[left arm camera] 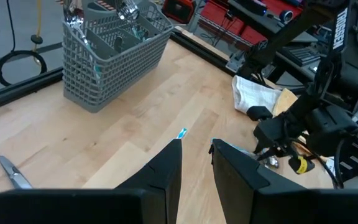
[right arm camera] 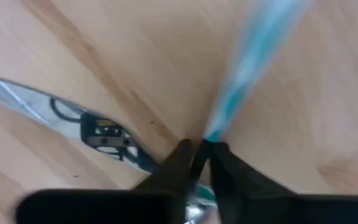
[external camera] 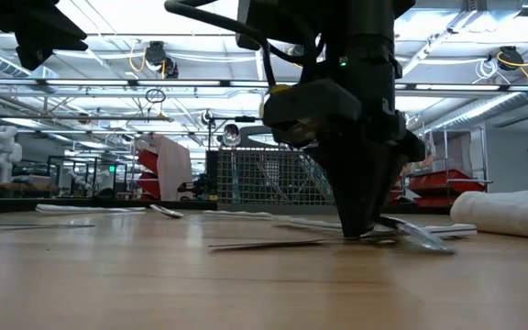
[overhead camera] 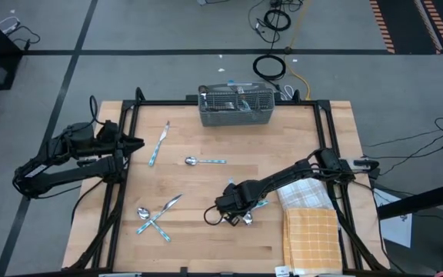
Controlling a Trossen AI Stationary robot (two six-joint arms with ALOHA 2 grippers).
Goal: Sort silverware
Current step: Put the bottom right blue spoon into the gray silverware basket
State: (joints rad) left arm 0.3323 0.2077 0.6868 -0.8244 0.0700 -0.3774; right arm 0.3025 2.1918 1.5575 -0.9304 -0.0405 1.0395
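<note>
My right gripper points down at the table's near right part, shut on a blue-handled piece of silverware that lies on the wood. Beside it lies a shiny knife blade. More silverware lies loose: a knife, a spoon and two crossed pieces. The grey mesh caddy stands at the far edge with some pieces upright in it. My left gripper hovers at the table's left edge, open by a narrow gap, with nothing between its fingers. My right gripper pinches the piece between its two fingers at the handle's end toward the metal part. The fingers come from above, pointing down, and lie across the piece. The piece lies flat on the table.
A white cloth and a yellow checked towel lie at the near right corner, close to my right arm. A black frame runs along the table's edges. Bare wood lies between the caddy and the loose pieces.
</note>
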